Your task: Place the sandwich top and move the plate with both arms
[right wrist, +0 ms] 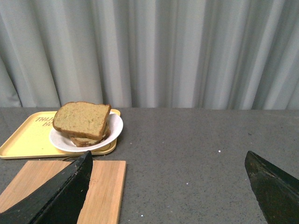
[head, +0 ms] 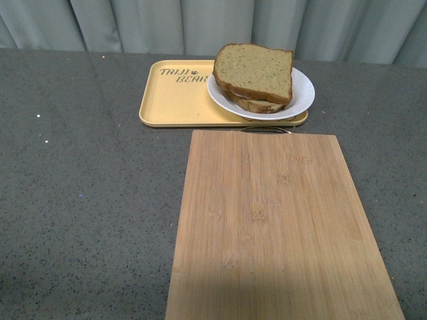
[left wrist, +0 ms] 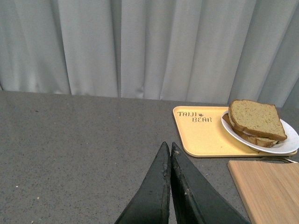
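Observation:
The sandwich top (head: 255,70), a tan speckled bread slice with darker crust, lies on the stack on the white plate (head: 301,100). The plate rests on the right part of the yellow tray (head: 170,100) at the back of the table. No arm shows in the front view. In the left wrist view my left gripper (left wrist: 167,147) is shut and empty, high over the grey table, well short and left of the sandwich top (left wrist: 256,119) and plate (left wrist: 287,142). In the right wrist view my right gripper (right wrist: 168,158) is open and empty, right of the sandwich top (right wrist: 83,119) and plate (right wrist: 114,128).
A large bamboo cutting board (head: 280,227) lies in front of the tray, reaching the table's near edge. It also shows in the left wrist view (left wrist: 268,189) and the right wrist view (right wrist: 105,186). Grey curtains (head: 133,23) hang behind the grey table (head: 80,200).

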